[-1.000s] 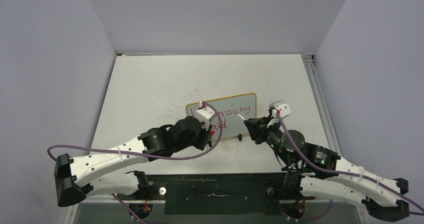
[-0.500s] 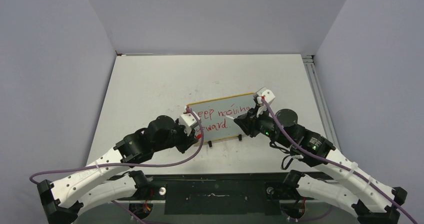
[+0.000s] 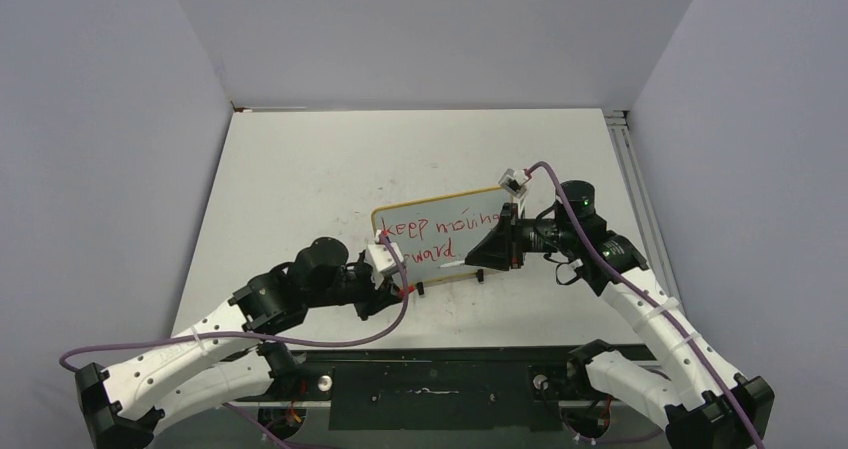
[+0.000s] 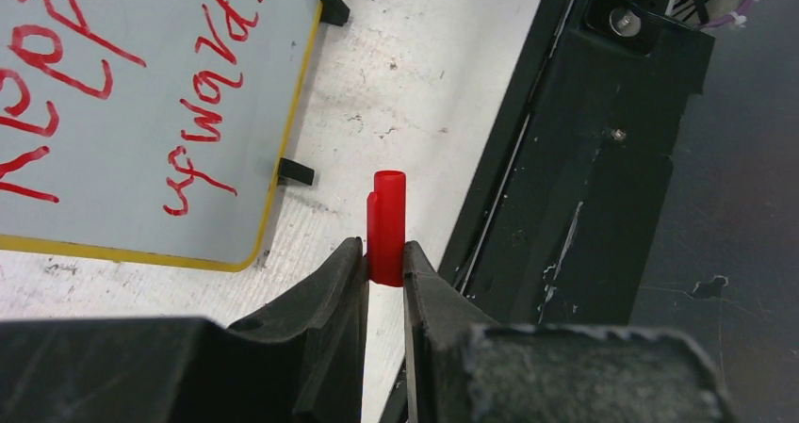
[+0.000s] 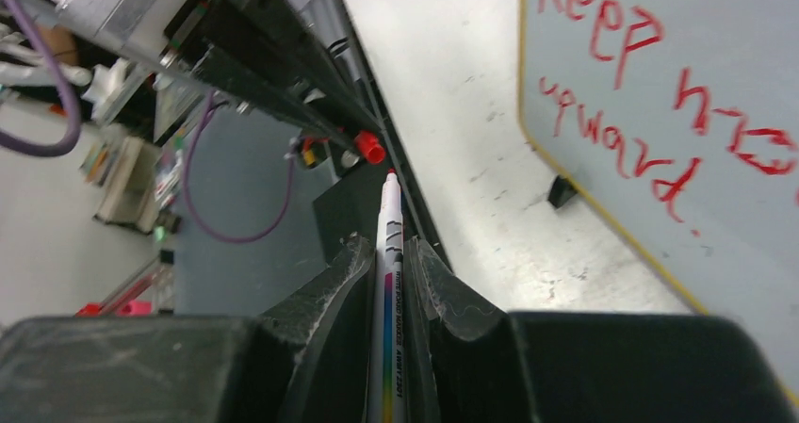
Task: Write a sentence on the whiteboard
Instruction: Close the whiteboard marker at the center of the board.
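Note:
The whiteboard (image 3: pixel 430 203) stands near the table's front on small black feet (image 4: pixel 295 170), its yellow frame around a pale face. The sentence (image 3: pixel 440 231) reads "keep moving upward" in red, in two lines. My left gripper (image 3: pixel 403 289) is at the board's near-left corner, shut on a red marker cap (image 4: pixel 387 220). My right gripper (image 3: pixel 472 259) is over the board's near-right part, shut on a white marker (image 5: pixel 389 253). The marker's red tip (image 5: pixel 390 175) points left, off the board face. The whiteboard (image 5: pixel 697 56) and the sentence (image 5: pixel 612 145) also fill the right wrist view's upper right.
The white table (image 3: pixel 330 159) carries faint scuffs and scribbles. A black mounting rail (image 3: pixel 430 379) runs along its near edge, close below the left gripper. A metal rail (image 3: pixel 625 159) borders the right side. Grey walls close in the back and sides.
The left gripper drew back off the board face to its near-left corner with the cap. The right arm moved slightly to the left and turned the marker to point left.

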